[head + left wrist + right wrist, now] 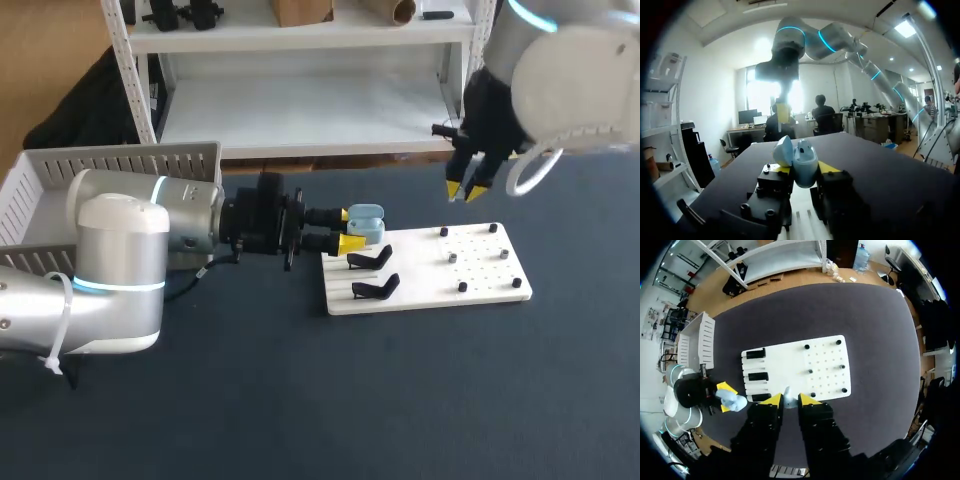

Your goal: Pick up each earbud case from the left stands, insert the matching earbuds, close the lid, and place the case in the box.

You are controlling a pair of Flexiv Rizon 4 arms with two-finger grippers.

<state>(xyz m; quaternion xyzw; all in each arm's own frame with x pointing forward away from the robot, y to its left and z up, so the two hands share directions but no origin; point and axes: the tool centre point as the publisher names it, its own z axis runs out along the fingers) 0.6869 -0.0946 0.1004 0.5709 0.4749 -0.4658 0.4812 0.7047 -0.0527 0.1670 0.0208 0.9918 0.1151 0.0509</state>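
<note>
Our left end effector [349,229] was clenched on the pale blue earbud case [368,220], holding it just off the 9 o'clock edge of the white board [480,270], above the dark bench [400,400]. In the left wrist view the lid [784,150] stood open and the case sat upright between the yellow tips. Our right end effector [465,190] hovered over the board's 12 o'clock edge, apart from the case.

We judged the task to be in an early or middle step. This case was off its stand and open, but not yet filled, closed or boxed. The black stands [370,260] along the board's 9 o'clock side looked bare in the right wrist view. The white box [120,160] lay well off toward 9 o'clock from the board.

Much was hard to make out. The right end effector was clenched. A small pale speck [788,392] showed at it in its own wrist view, perhaps an earbud, perhaps not. The dark pegs [452,257] on the board's 3 o'clock half were too small to show whether they carried earbuds. Our left arm hid most of the box's inside, so we could not say whether any case already lay there. The open case's inside showed partly in the left wrist view.
</note>
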